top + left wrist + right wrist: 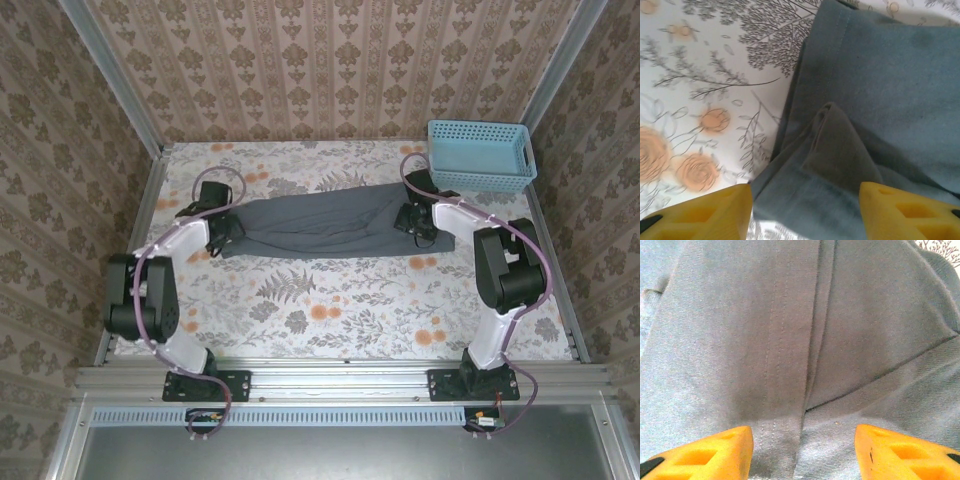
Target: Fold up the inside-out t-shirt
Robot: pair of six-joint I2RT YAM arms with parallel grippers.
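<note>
T-shirt lies flat — long band (floral table).

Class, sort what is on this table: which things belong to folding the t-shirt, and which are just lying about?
Belongs to the job: dark grey t-shirt, lying stretched out; left gripper and right gripper, jaws apart over its two ends.
Just lying about: light blue perforated basket at the far right corner; floral table cover.

The flower-patterned bench carries a slate-grey t-shirt lying as a long band across its far half and a light blue basket at its far-right corner.
</note>
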